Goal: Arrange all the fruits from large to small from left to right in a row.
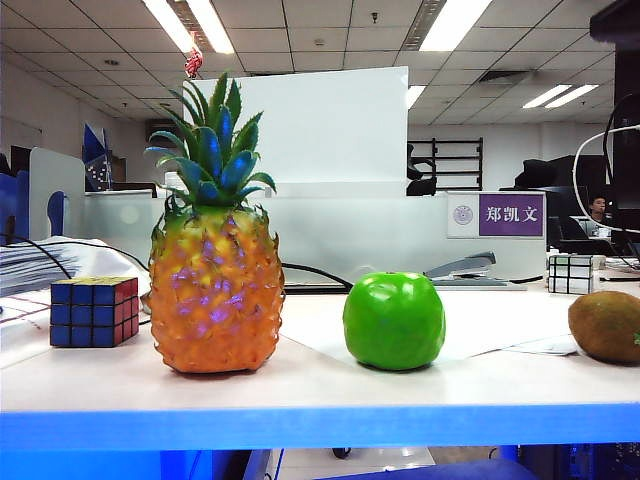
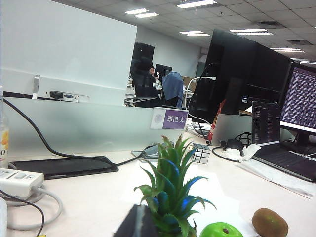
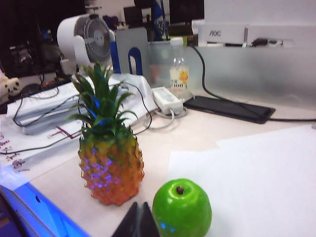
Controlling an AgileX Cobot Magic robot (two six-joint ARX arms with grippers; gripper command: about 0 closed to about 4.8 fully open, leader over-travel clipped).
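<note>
1. The pineapple (image 1: 216, 290) stands upright on the white table (image 1: 310, 390), left of centre in the exterior view. Its body is glossy orange-yellow, paler near the top, with purple glints on the scales, and it carries a spiky green crown with bluish tips.
2. The apple (image 1: 394, 320) sits at 3 o'clock from the pineapple, near it but apart. It is bright glossy green, rounded, with a dimple on top; the right wrist view shows a small brown stem (image 3: 180, 189) in that dimple.
3. The kiwi (image 1: 606, 326) lies at 3 o'clock from the apple, well apart, cut by the picture's right edge. It is a brown, fuzzy oval, the smallest of the three.
4. A Rubik's cube (image 1: 93, 311) sits at 9 o'clock from the pineapple, just beside it, showing blue and red faces.
5. The left gripper (image 2: 138, 223) shows only as a dark tip at the edge of its wrist view, near the pineapple's crown; its jaws are clenched on nothing.
6. The right gripper (image 3: 138, 222) appears as two dark fingertips pressed together, clenched on nothing, high above the table, well away from the apple and the pineapple.
7. A clear bottle (image 3: 179, 74) with a yellow label stands far behind, possibly beside a power strip (image 3: 167, 99).
</note>
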